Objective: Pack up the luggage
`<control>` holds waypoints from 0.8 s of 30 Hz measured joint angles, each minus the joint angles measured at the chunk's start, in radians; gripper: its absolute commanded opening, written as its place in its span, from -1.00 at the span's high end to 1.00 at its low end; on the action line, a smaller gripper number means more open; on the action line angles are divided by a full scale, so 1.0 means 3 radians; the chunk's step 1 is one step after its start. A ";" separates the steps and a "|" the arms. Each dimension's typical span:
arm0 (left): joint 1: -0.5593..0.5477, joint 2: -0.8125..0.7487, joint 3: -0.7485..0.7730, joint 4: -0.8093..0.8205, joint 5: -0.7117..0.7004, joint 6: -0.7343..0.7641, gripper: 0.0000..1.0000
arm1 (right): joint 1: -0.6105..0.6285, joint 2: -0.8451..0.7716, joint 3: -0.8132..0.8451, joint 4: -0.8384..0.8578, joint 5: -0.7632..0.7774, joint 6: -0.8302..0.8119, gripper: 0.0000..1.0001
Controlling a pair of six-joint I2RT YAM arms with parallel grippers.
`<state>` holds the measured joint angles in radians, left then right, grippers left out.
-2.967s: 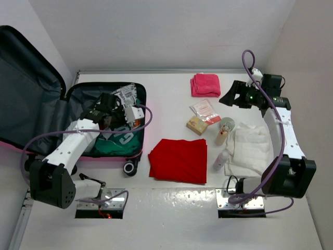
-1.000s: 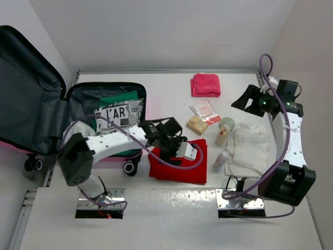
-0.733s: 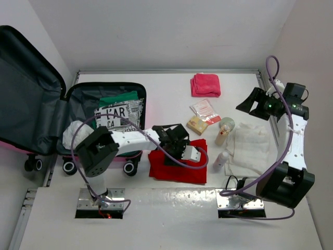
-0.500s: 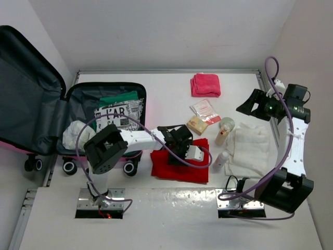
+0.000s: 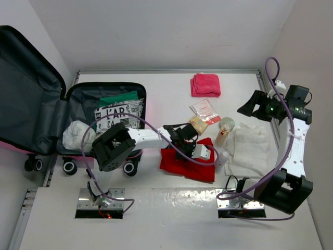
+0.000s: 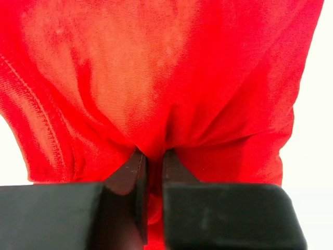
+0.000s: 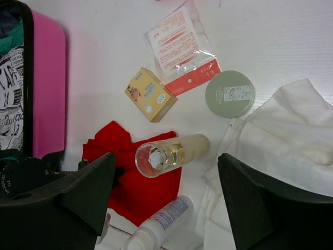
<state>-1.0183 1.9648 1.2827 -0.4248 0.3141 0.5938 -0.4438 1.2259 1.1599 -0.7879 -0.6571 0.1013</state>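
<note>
Top view: luggage left, loose items centre to right.
Luggage lies open at frame left w/ packed items in its base. Garment just right of it, lower centre. Above garment: box, sachet, then towel top centre. Bottle right of box; cloth further right.

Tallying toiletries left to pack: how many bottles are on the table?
2: a beige bottle between the red garment and white cloth; a small white bottle beside it.
</note>
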 measured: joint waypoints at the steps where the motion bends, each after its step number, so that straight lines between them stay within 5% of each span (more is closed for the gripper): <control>1: 0.0014 0.0013 0.0020 -0.0001 0.0018 -0.0006 0.94 | 0.0000 0.0000 0.0000 0.0001 -0.0001 0.0001 -0.59; 11: 0.0348 -0.0308 0.0164 -0.0291 -0.0158 -0.0262 1.00 | 0.0004 0.0005 0.0013 0.0178 -0.0071 0.0142 -0.59; 24: 0.1901 -0.1816 0.0912 -0.0539 -0.1132 -0.0579 1.00 | 0.0486 0.0164 -0.0003 0.0631 -0.0099 0.0395 -0.59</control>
<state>-0.4480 1.4200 1.5562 -0.5865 -0.0254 0.4202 -0.2981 1.2751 1.1591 -0.5987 -0.6868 0.2199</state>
